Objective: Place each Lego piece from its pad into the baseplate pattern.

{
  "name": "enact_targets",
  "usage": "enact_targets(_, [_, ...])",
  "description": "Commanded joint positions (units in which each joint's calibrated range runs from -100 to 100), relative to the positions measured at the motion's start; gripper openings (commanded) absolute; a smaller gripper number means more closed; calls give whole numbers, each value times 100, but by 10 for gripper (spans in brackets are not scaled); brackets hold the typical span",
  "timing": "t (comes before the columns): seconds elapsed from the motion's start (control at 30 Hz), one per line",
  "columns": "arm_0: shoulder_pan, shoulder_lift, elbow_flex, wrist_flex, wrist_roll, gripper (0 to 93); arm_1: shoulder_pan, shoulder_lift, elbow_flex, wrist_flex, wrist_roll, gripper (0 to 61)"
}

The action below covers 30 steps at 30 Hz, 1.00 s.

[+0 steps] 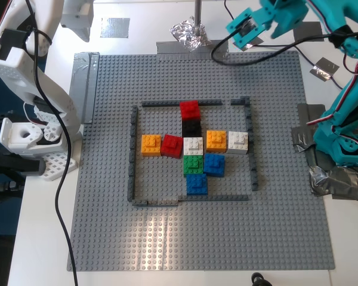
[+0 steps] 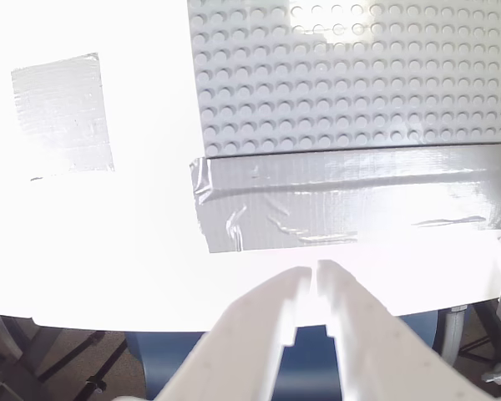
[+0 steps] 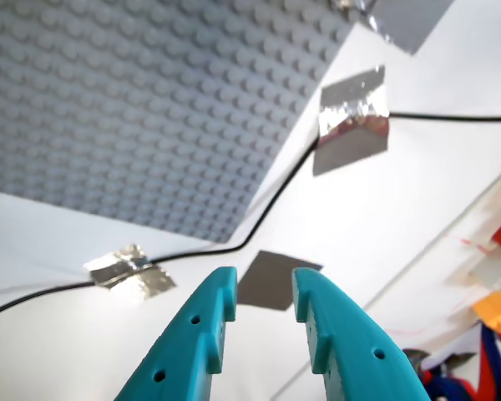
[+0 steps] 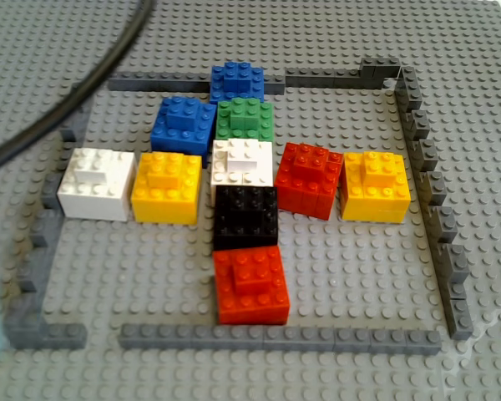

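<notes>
While empty, first hand (image 3: 263, 305) slightly parted, second hand (image 2: 313, 280) closed.

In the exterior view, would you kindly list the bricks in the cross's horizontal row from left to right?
Orange brick → red brick → white centre brick → second orange brick → white end brick.

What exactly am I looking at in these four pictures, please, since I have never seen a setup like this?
Two small robot arms, one white, one teal, stand at a white table. One picture looks down from above, another looks closely at the bricks, and two come from cameras on the grippers. My first gripper is white, open and empty, over a dark grey pad. My second gripper is teal, shut and empty, near a silvery pad. The grey baseplate carries a cross of coloured bricks inside a dark frame.
</notes>
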Motion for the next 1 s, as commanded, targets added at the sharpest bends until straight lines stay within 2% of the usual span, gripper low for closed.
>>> enact_targets(0.0, [353, -214, -266, -28, 50, 81, -44, -149, -419, -34, 49, 2])
enact_targets(0.4, [1158, -189, -510, -28, 40, 83, -515, 881, -1981, 340, -322, 2])
enact_targets(0.83, [1869, -51, -546, -101, 54, 83, -755, 864, -2009, 389, -449, 2])
enact_targets(0.97, [1949, 198, -916, -150, 54, 83, -740, 830, -1981, 446, -430, 2])
